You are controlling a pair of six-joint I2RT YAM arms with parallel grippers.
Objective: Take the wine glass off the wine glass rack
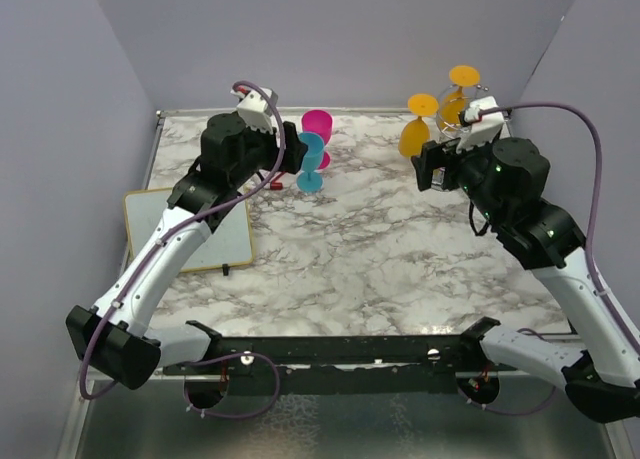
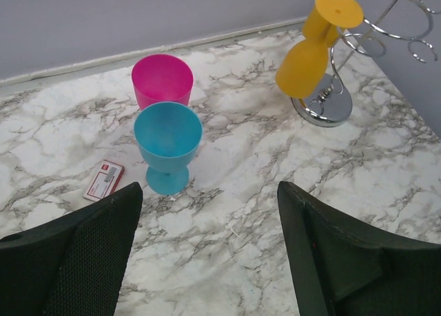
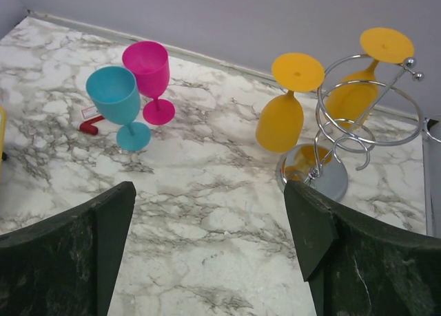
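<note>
Bright, even light — soft shadows, glints on the wine glass rack [image 3: 334,182], near jaws blurred.

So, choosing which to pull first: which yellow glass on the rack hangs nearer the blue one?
The yellow glass outside the rack rings, facing the blue glass; the other yellow glass hangs behind those rings.

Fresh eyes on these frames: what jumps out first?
First, the bright yellow pair hanging upside down on the silver wine glass rack at the far right of the table: the near yellow glass and the far yellow glass, ahead of the open right gripper. Then the blue glass and the pink glass, upright and close together on the marble table, in front of the open left gripper.
</note>
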